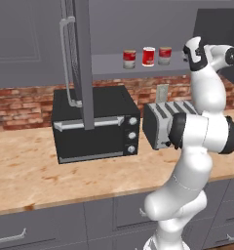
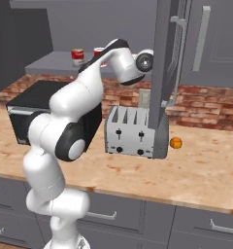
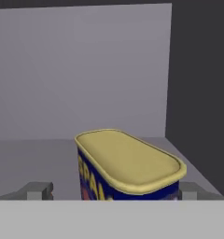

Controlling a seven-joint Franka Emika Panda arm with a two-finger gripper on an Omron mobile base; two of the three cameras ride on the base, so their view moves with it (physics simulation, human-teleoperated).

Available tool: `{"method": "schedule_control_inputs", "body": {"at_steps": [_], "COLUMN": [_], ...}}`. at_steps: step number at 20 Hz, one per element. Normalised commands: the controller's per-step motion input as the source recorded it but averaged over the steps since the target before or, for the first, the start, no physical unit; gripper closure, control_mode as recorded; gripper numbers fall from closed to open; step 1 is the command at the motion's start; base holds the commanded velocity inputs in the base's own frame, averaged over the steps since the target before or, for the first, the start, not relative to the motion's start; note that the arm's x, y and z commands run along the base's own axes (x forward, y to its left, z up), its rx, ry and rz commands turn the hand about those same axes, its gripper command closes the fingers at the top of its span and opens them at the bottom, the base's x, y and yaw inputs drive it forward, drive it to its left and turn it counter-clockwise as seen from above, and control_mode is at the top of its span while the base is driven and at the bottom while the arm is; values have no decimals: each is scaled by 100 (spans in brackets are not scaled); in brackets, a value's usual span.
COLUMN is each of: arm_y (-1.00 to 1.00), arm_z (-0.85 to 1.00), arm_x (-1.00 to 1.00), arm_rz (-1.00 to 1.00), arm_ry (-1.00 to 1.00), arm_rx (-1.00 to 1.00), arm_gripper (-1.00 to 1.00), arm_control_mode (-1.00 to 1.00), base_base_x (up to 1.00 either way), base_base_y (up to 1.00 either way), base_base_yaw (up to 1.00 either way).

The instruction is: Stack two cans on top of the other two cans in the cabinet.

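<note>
A squat dark-blue can (image 3: 128, 165) with a yellow top stands on the cabinet's grey shelf (image 3: 30, 158), near the right wall. My gripper (image 3: 114, 192) is open, its fingertips (image 3: 39, 191) standing to either side of this can without touching it. In the left base view, three red-and-white cans (image 1: 129, 59), (image 1: 148, 56), (image 1: 165, 55) stand in a row on the cabinet shelf (image 1: 109, 66), left of my raised hand (image 1: 194, 53). In the right base view, one red can (image 2: 77, 57) shows clearly and another (image 2: 99, 51) is half hidden behind the arm.
The cabinet door (image 1: 82, 63) stands open, edge-on, with its long bar handle (image 1: 68, 58). Below on the counter are a black toaster oven (image 1: 94, 124), a silver toaster (image 2: 133, 131) and a small orange (image 2: 175, 142). A brick wall runs behind.
</note>
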Motion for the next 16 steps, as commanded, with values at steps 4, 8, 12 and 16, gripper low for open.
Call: {"method": "schedule_control_inputs", "body": {"at_steps": [4, 8, 12, 16], "arm_y": [0, 0, 0, 0], "arm_z": [0, 0, 0, 0], "arm_x": [16, 1, 0, 0], "arm_rz": [0, 4, 0, 0], "arm_ry": [0, 0, 0, 0], "arm_rx": [0, 0, 0, 0], "arm_gripper": [-100, -100, -100, -100], "arm_control_mode": [-100, -100, -100, -100], "base_base_x": [0, 0, 0, 0], "base_base_y": [0, 0, 0, 0], "base_base_yaw": [0, 0, 0, 0]}}
